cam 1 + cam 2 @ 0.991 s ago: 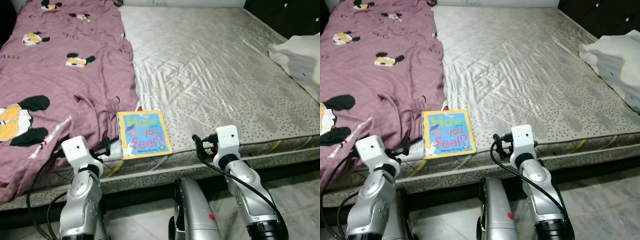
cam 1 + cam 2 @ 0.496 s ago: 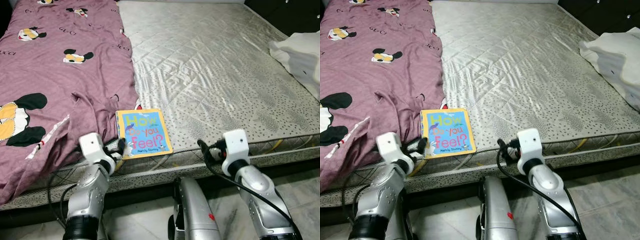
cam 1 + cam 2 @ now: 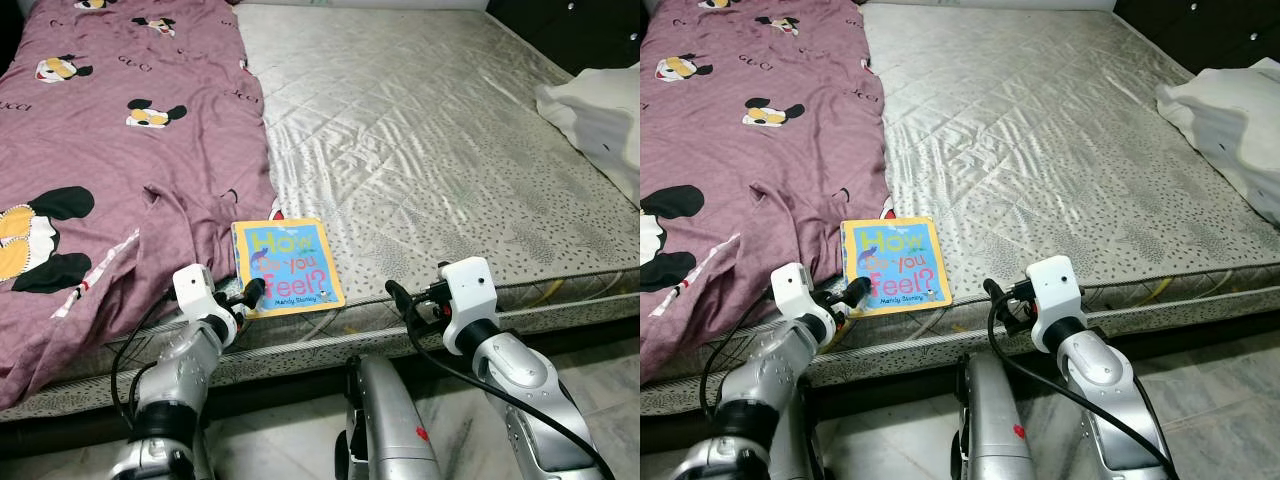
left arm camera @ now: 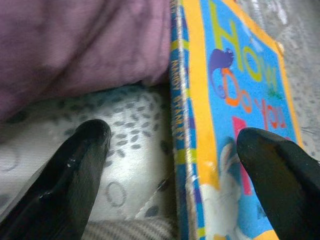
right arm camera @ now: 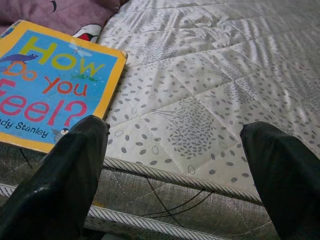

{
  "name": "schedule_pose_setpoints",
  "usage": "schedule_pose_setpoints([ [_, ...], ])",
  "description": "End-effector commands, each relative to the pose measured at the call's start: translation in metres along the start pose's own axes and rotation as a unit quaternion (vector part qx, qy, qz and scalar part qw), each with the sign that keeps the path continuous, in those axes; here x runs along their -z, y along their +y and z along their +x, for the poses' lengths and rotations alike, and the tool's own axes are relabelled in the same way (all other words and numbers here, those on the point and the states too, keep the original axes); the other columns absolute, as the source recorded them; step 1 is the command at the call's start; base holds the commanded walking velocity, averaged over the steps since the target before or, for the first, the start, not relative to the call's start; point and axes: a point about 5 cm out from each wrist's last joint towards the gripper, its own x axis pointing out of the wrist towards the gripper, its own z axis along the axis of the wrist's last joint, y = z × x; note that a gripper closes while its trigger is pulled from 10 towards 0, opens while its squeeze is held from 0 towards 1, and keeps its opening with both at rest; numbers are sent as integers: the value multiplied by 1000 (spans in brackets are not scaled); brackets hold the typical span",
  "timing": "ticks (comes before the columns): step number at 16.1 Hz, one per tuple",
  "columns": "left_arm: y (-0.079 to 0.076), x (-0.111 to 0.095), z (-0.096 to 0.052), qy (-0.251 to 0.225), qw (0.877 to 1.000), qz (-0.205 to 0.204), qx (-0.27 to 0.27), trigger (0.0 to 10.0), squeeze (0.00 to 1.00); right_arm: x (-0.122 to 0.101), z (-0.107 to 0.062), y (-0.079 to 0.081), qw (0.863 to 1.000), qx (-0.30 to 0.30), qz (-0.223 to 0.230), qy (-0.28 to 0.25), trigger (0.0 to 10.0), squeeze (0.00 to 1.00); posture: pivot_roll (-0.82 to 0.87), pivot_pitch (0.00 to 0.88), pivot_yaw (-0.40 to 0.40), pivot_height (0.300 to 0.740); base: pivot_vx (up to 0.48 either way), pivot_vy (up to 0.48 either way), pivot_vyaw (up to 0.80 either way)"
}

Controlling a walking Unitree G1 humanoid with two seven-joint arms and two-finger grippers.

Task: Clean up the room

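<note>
one book (image 3: 286,267) is seen lying flat, cover up, at the near edge of the mattress (image 3: 430,150), its left side beside the purple blanket (image 3: 110,150). its long axis runs from the near edge towards the far end of the bed, slightly tilted, with the title's top pointing away. the left gripper (image 4: 172,150) is spread wide, one finger on each side of the book's spine, over its near left corner. the right gripper (image 5: 175,145) is also held wide, near the mattress edge, right of the book. one white bundle (image 3: 600,110) lies at the right.
</note>
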Motion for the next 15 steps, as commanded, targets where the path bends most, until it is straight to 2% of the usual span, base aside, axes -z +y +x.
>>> schedule_pose_setpoints([
  [1,-5,12,2,30,999,-13,22,10000,0,-7,-1,-4,1000,7,-5,-7,10000,0,-208,76,-110,503,0,0,0],
  [3,-9,14,6,51,997,-23,53,10000,0,-14,-3,-1,1000,-15,-3,-14,10000,0,-213,75,-114,503,0,0,0],
  [4,-9,14,8,52,997,-24,54,10000,0,-16,-7,3,999,-45,1,-14,10000,0,-216,77,-115,503,0,0,0],
  [5,-12,17,9,63,995,-33,72,10000,0,-19,-15,11,995,-99,5,-14,10000,0,-222,79,-115,503,0,0,0],
  [6,-13,19,10,70,993,-40,82,6510,0,-21,-19,14,992,-124,9,-13,10000,0,-222,79,-115,503,0,0,0],
  [7,-13,21,11,76,992,-45,86,118,0,-22,-22,17,989,-148,12,-11,10000,0,-222,79,-115,503,0,0,0],
  [9,-17,25,11,90,986,-75,115,0,0,-17,-30,19,982,-190,13,11,10000,0,-238,85,-113,503,0,0,0],
  [12,-18,24,11,95,974,-150,144,0,0,-15,-28,17,984,-175,1,19,10000,0,-236,91,-112,503,0,0,0],
  [15,-18,23,10,95,965,-187,159,0,0,-17,-27,20,984,-180,-8,17,10000,0,-236,95,-111,503,0,0,0],
])
